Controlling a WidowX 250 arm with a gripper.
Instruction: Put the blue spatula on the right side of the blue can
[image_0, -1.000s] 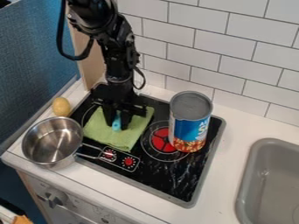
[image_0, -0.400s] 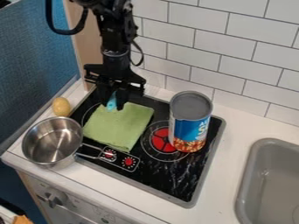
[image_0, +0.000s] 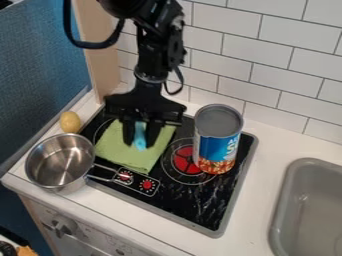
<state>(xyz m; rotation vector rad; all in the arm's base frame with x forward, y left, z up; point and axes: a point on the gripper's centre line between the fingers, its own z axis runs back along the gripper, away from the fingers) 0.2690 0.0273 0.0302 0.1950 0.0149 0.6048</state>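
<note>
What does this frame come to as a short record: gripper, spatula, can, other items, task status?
Gripper: holding the blue spatula
Gripper position: above the green cloth
Blue spatula: left of the can in view
Blue can: upright on the stovetop
Other items: metal saucepan, potato, sink
Task status: not yet done

On my feed I see the can (image_0: 218, 142) on the stove (image_0: 194, 200). To its left are the cloth (image_0: 127, 151) and spatula (image_0: 139, 138), farther left the pot (image_0: 60, 161) and potato (image_0: 69, 121); to its right, the sink (image_0: 283, 197).
</note>
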